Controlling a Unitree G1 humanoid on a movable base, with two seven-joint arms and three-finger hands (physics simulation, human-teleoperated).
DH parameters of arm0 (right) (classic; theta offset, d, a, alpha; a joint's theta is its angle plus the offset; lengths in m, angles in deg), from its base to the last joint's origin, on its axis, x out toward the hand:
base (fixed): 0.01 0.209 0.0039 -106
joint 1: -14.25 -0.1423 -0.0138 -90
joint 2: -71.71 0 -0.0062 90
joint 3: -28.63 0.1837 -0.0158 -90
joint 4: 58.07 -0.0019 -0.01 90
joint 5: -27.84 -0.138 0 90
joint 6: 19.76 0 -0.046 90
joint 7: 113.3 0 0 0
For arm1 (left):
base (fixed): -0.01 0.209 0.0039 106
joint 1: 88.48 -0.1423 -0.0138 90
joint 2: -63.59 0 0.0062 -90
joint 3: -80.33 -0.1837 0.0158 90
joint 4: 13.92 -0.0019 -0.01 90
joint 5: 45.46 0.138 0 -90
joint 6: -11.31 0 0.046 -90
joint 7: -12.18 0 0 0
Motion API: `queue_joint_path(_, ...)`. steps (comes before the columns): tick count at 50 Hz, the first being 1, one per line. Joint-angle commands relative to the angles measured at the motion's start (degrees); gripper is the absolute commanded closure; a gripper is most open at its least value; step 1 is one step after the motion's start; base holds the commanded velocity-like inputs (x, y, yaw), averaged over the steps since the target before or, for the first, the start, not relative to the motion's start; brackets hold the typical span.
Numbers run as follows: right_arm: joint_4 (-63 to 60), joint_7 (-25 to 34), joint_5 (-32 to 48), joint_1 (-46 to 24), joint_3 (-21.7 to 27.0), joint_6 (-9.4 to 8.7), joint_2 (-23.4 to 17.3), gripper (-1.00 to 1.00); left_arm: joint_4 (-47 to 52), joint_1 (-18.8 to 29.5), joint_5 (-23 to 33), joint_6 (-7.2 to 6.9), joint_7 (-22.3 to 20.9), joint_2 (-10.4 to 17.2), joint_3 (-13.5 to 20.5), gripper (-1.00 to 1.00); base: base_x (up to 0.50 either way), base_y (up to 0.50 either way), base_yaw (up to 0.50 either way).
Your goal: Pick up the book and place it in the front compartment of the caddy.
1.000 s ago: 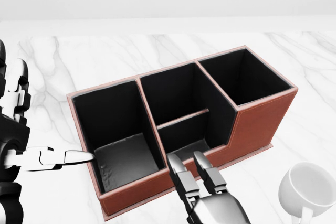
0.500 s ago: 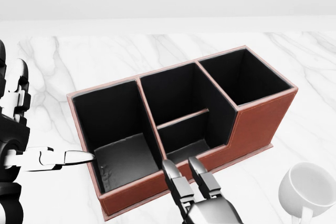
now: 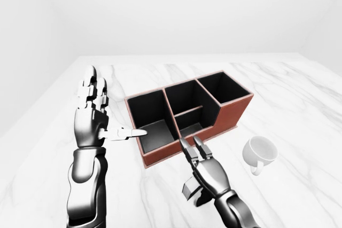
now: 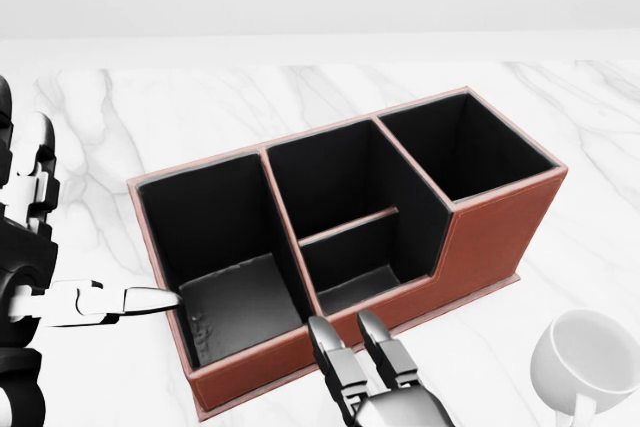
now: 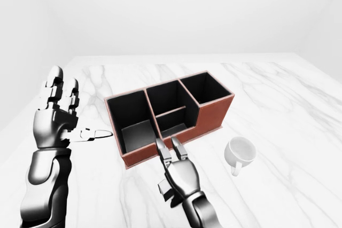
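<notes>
The red-brown caddy (image 4: 490,237) with black insides stands on the marble table, with three compartments along its length and the middle one split by a low divider. The left compartment is empty. My left hand (image 3: 107,115) is open to the left of the caddy, fingers upright, thumb tip touching or just short of the caddy's left wall. My right hand (image 4: 345,335) is open and empty, just below the caddy's near wall at the bottom of the head view.
A white mug (image 3: 260,152) stands on the white marble table (image 3: 299,94) to the right of my right hand, below the caddy's right end. A plain white wall rises beyond the table's top edge.
My right hand has drawn down toward the bottom of the head view, away from the caddy's near wall. The left hand, caddy and mug have not moved.
</notes>
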Motion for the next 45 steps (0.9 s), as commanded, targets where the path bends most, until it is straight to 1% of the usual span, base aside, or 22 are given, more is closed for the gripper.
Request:
queue_joint_path(1, 1.7, -1.1, 0.1, 0.0, -0.2, 0.00, -0.2, -1.00, -0.2, 0.0, 0.1, 0.00, 0.0, 0.0, -0.1, -1.00, 0.00, 0.00, 0.00)
queue_joint_path(2, 1.9, -1.1, 0.1, 0.0, -0.2, 0.00, -0.2, -1.00, -0.2, 0.0, 0.1, 0.00, 0.0, 0.0, -0.1, -1.00, 0.00, 0.00, 0.00)
queue_joint_path(3, 1.8, -1.2, 0.1, 0.0, -0.2, 0.00, -0.2, -0.27, -0.2, 0.0, 0.1, 0.00, 0.0, 0.0, -0.1, -1.00, 0.00, 0.00, 0.00)
queue_joint_path(4, 1.8, -1.0, 0.0, 0.1, -0.2, 0.00, -0.2, 0.65, 0.1, 0.0, 0.1, 0.00, 0.0, 0.0, -0.1, -1.00, 0.00, 0.00, 0.00)
queue_joint_path(5, 1.8, -0.9, 0.0, 0.1, -0.2, 0.00, -0.3, 1.00, 0.2, -0.1, 0.1, 0.00, 0.0, 0.0, -0.1, -1.00, 0.00, 0.00, 0.00)
queue_joint_path(23, 1.7, -0.8, -0.3, -0.1, 0.1, 0.00, -0.1, 1.00, -0.2, 0.0, 0.1, 0.00, 0.0, 0.0, -0.1, -1.00, 0.00, 0.00, 0.00)
queue_joint_path(35, -5.8, 5.1, -2.1, -0.5, 3.1, 0.00, 0.7, 1.00, -0.4, 0.1, -0.2, 0.00, 0.0, 0.1, 0.3, -1.00, 0.00, 0.00, 0.00)
queue_joint_path(45, -15.1, 12.4, -3.4, -0.7, 5.7, 0.00, 1.7, 1.00, -0.8, 0.3, -0.3, 0.00, 0.0, 0.2, 0.4, -1.00, 0.00, 0.00, 0.00)
